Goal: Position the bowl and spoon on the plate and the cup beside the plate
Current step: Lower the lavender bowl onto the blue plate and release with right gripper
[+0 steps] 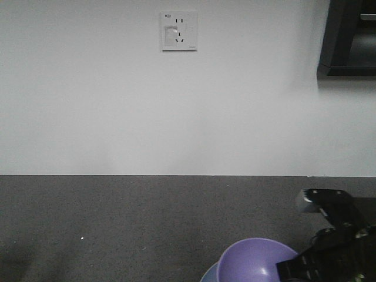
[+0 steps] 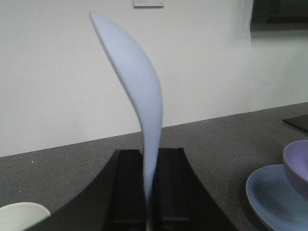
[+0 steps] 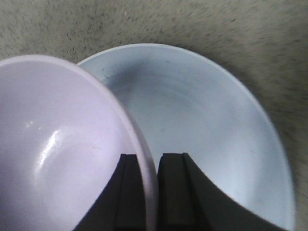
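The bowl (image 3: 57, 144) is gripped at its rim by the right gripper (image 3: 149, 161). One finger is placed inside the wall and the other outside, with the rim pinched between them. The bowl is held over the plate (image 3: 202, 125). Whether its base is touching the plate cannot be told, since the underside is hidden by the bowl itself. In the front view only the bowl's upper part is seen, as it is cut off by the bottom edge. Only a thin sliver of the plate is shown beneath it, and the right arm is largely cropped at the lower right corner.

The spoon (image 2: 139, 86) is clamped upright in the left gripper (image 2: 150, 154). Its lower end is buried between the closed fingers and its curved upper part is seen edge-on and blurred against the wall (image 1: 176, 106). In the same view only a part of the cup (image 2: 21, 216), a cream-white rim, is visible at the lower left corner on the dark countertop (image 1: 117, 217), well apart from the plate at the right edge. A wall outlet (image 1: 179, 30) is seen high on the wall. A dark object (image 1: 349, 38) at the upper right is cropped and cannot be identified.
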